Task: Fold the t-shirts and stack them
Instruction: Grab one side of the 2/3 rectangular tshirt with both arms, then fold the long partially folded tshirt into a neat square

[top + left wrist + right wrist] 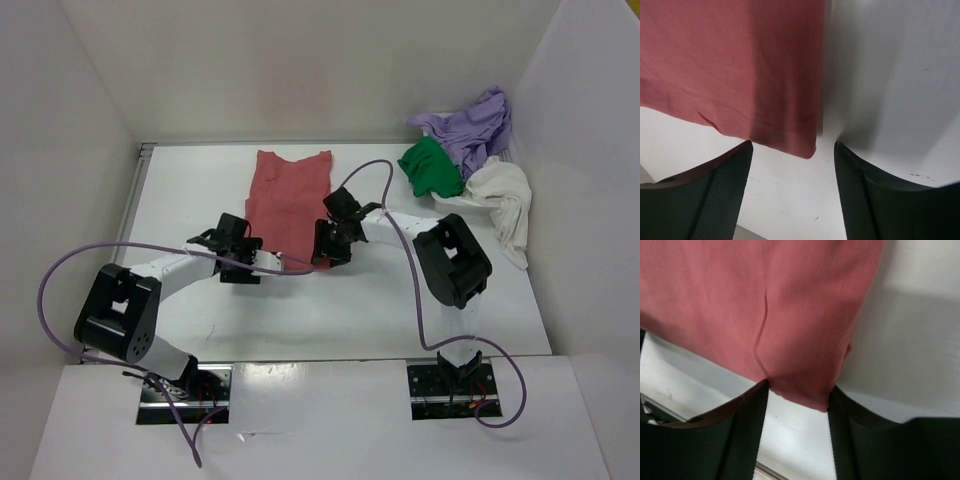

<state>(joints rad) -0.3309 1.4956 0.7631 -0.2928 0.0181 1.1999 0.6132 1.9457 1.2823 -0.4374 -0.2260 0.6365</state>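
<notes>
Top: salmon-red shirt [287,195] lies flat mid-table, neck toward the far wall. Lavender shirt [475,125], green shirt [432,168] and cream-white shirt [505,200] are heaped far right. Both arms reach in low: left gripper [250,262] at the near-left hem corner, right gripper [325,250] at the near-right.
Left wrist: the corner lies just ahead of spread fingers [720,190], nothing gripped.
Right wrist: the corner sits between parted fingers [740,435], unclamped.

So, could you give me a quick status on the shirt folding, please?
Left gripper and right gripper open at near corners of salmon shirt, lying flat. Other shirts heaped rear right. Nothing blocking.
</notes>
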